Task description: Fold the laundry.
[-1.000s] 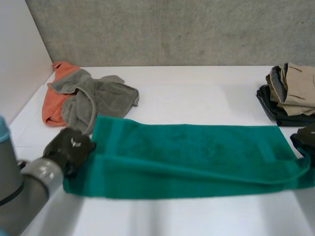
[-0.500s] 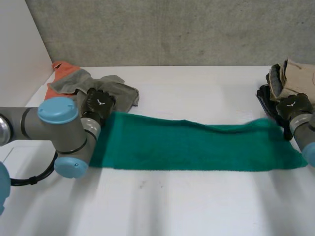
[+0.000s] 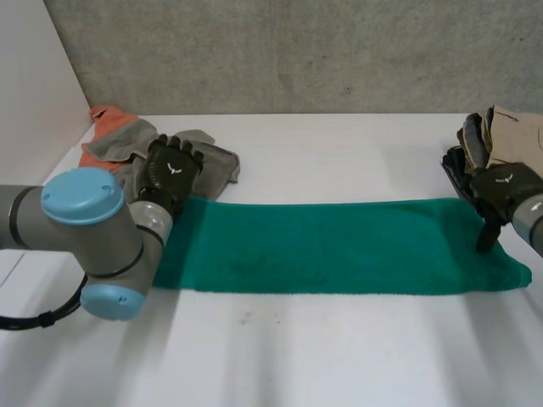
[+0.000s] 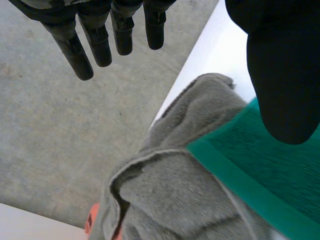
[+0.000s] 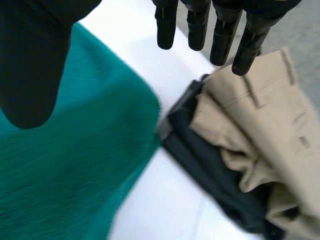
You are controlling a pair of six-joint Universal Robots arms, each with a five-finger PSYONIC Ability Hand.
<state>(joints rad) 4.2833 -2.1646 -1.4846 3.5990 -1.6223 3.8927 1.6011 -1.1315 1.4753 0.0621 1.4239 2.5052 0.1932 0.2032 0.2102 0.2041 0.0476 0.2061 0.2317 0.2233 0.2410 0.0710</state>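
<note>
Head view: a green towel (image 3: 339, 246) lies flat in a long strip across the white bench (image 3: 339, 356), running nearly from one side to the other. The left hand (image 3: 170, 174) hovers over the strip's left far corner, where the green cloth meets a crumpled grey towel (image 3: 216, 161). An orange cloth (image 3: 100, 114) peeks out from under the grey one, at the bench's far left corner. The right hand (image 3: 501, 191) sits at the strip's right end, with one dark digit pointing down onto the cloth near its far right corner.

Left wrist view: the fingers (image 4: 100, 42) are straight and set well apart from the thumb – nothing is between them. Below them the green towel's hemmed edge lies on the grey towel.

Right wrist view: the fingers (image 5: 222, 35) are straight too, side by side, with the thumb held wide, and they grip nothing. Under the thumb is the green towel's rounded corner. Just beside that corner is a pile of clothes – beige trousers (image 5: 260, 125) on top of a dark garment (image 5: 210, 175).
</note>
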